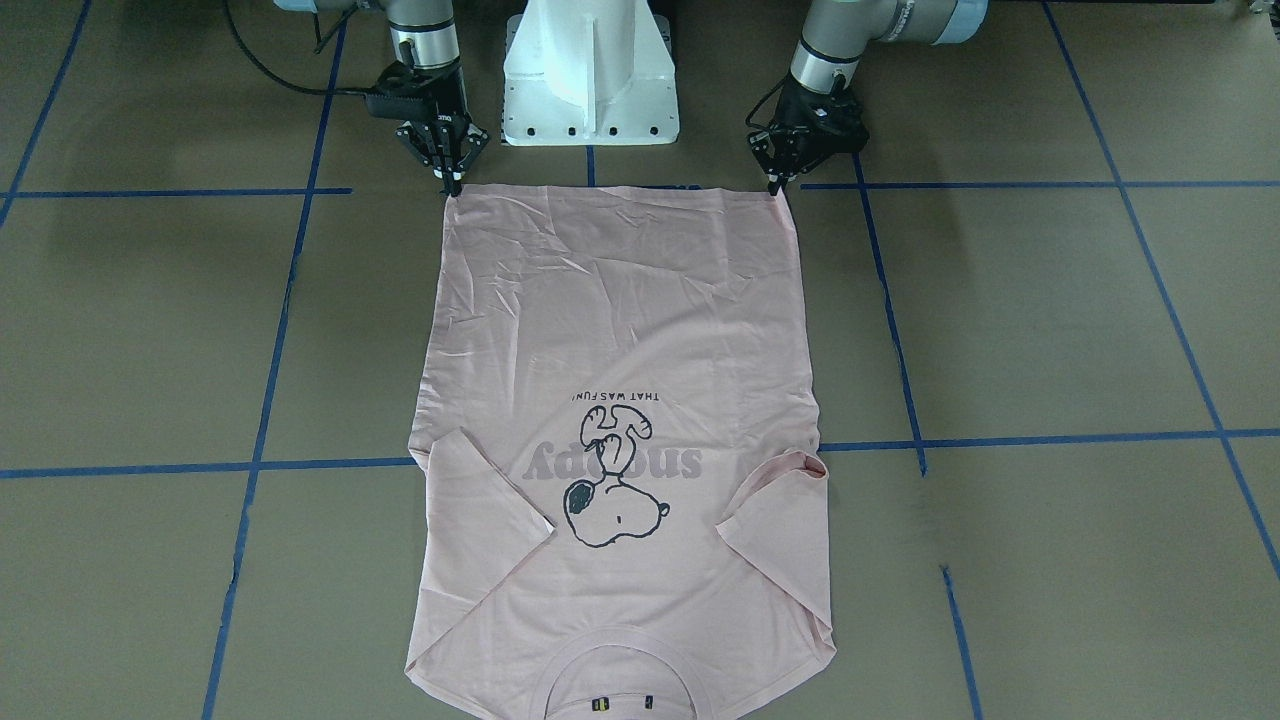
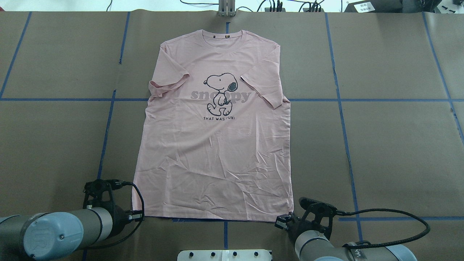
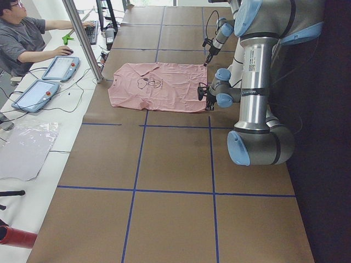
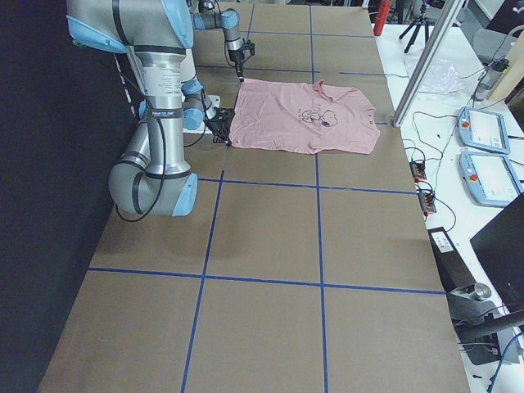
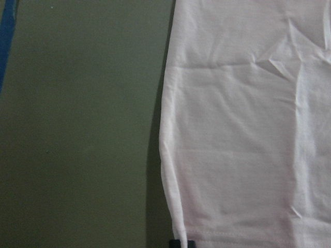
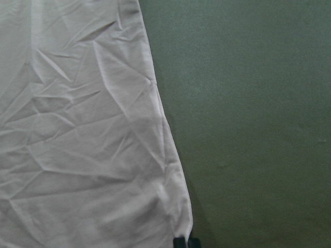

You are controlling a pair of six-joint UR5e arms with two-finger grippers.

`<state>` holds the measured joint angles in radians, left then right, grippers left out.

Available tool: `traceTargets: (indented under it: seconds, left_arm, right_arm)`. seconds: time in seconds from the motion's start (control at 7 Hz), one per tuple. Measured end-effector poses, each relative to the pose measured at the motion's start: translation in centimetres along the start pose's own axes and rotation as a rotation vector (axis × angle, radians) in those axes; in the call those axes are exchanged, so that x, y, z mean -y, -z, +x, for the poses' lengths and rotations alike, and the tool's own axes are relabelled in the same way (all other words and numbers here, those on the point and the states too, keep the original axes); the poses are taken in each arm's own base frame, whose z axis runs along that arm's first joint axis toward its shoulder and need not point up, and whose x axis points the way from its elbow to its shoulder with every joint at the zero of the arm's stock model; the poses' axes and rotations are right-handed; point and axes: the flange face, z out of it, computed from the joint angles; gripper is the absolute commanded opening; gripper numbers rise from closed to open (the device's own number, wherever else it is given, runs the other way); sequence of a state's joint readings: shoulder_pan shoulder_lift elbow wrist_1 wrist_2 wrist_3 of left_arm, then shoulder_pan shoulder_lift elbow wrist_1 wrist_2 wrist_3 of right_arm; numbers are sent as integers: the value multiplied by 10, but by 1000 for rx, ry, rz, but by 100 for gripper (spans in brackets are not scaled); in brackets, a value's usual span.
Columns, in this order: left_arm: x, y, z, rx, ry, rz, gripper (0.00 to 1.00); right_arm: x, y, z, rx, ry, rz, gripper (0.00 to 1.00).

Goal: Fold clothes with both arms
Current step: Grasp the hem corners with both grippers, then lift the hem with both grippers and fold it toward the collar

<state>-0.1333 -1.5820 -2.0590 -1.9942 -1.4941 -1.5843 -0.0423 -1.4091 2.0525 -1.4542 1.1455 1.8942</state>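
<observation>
The pale pink T-shirt [image 2: 214, 145] lies flat and print-up on the brown table, collar far from me and hem toward my base. It also shows in the front-facing view [image 1: 620, 330]. Both sleeves are folded inward over the front. My left gripper [image 1: 775, 186] is at one hem corner, fingers pinched to a point on it. It also shows in the overhead view [image 2: 135, 214] and the left wrist view [image 5: 178, 243]. My right gripper [image 1: 450, 186] is pinched on the other hem corner, also seen in the overhead view [image 2: 289, 216] and the right wrist view [image 6: 185, 242]. The hem rests on the table.
The white pedestal base [image 1: 590, 80] stands between the arms, just behind the hem. Blue tape lines [image 2: 340, 108] cross the brown table. An operator [image 3: 22, 38] sits at a side bench with tablets [image 3: 59, 68] beyond the collar end.
</observation>
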Motion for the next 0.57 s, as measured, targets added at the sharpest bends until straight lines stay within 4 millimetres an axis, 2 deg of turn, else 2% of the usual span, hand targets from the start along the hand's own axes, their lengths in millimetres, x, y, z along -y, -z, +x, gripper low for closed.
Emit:
traceTargets:
  seconds: [0.14, 0.29, 0.43, 0.57]
  left_arm:
    - [0, 3, 2, -7, 0, -1, 0]
    - [2, 19, 8, -32, 2, -6, 0]
    - [5, 53, 19, -66, 4, -33, 0]
    - [6, 103, 33, -90, 6, -76, 0]
  right_arm:
    - [6, 7, 0, 9, -2, -4, 0]
    - [20, 24, 5, 23, 10, -13, 0]
    - [41, 59, 13, 41, 34, -37, 0]
    - [65, 110, 18, 48, 44, -77, 0]
